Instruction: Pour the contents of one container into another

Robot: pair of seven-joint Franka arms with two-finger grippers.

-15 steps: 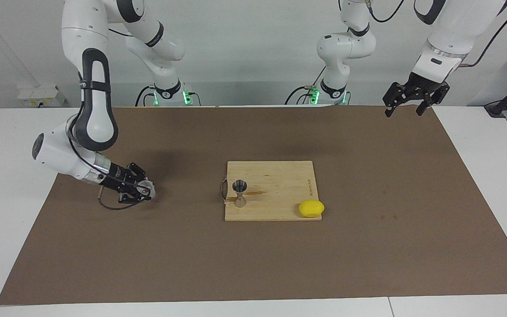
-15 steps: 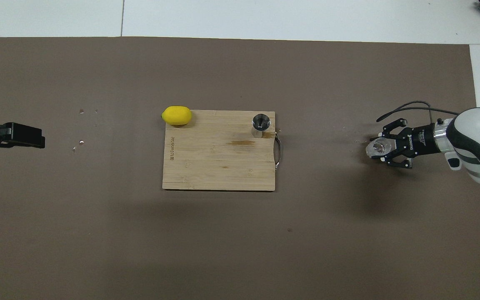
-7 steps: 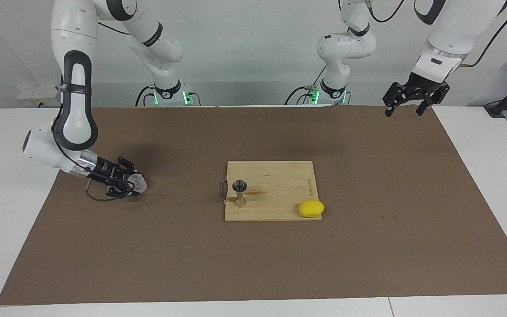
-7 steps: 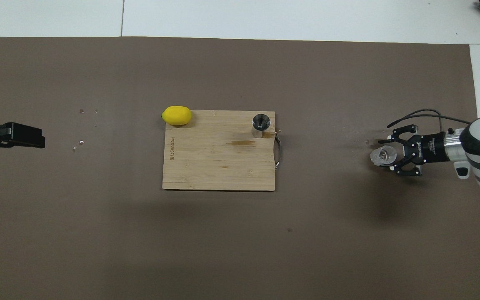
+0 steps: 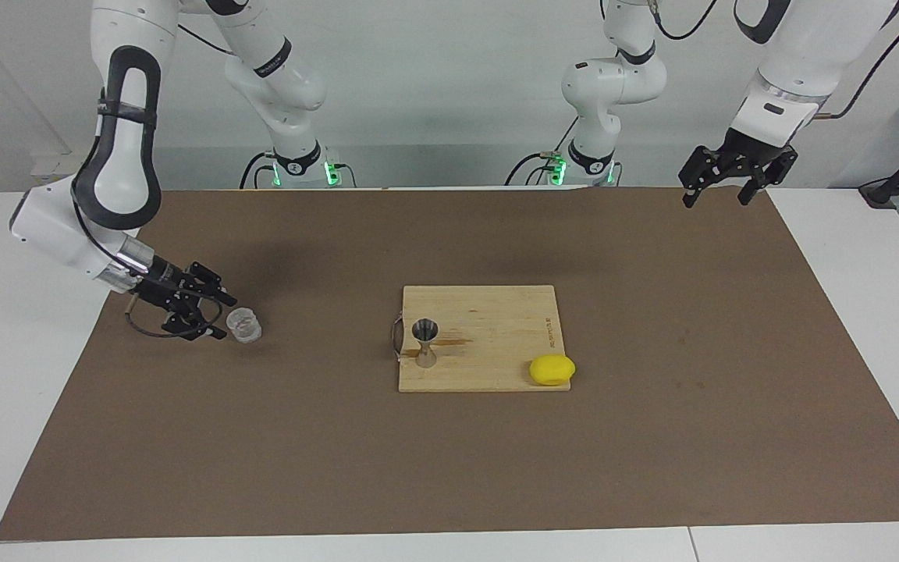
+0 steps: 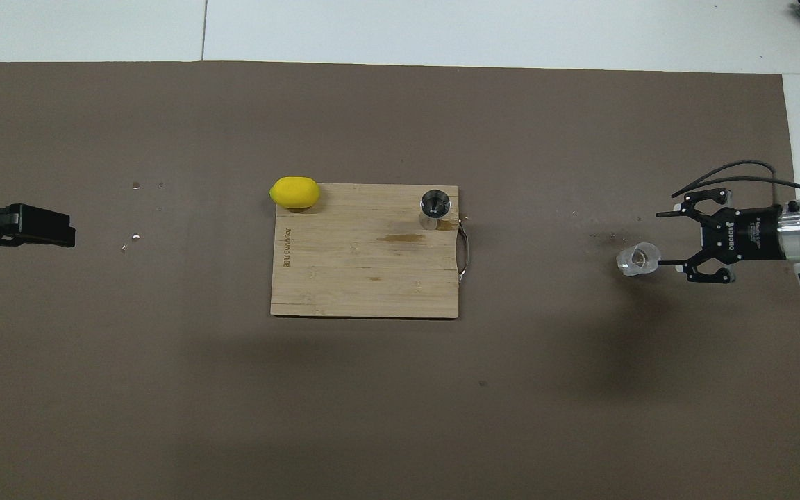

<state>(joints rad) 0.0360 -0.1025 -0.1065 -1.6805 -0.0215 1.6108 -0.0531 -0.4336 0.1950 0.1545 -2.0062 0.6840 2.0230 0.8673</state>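
Where the brown mat nears the right arm's end of the surface, one clear glass cup (image 5: 244,325) stands upright on bare mat, free of any grip, with open room all round it except on the side where the right gripper (image 5: 215,316) sits just beside it, low over the mat, its fingers (image 6: 671,263) spread wide and holding nothing; whether a fingertip grazes the cup's wall cannot be told. Toward the middle, well apart from the cup, one wooden cutting board (image 5: 488,312) lies flat, and one steel jigger (image 5: 424,341) stands upright on it near the edge that carries a metal handle (image 5: 396,337), the edge facing the cup. One lemon (image 5: 552,369) rests at the board's corner farther from the robots, toward the left arm's end. A few clear water drops dot the mat at that end. The left gripper (image 5: 721,193) hangs high over the mat's left side, waiting, fingers wide and empty.
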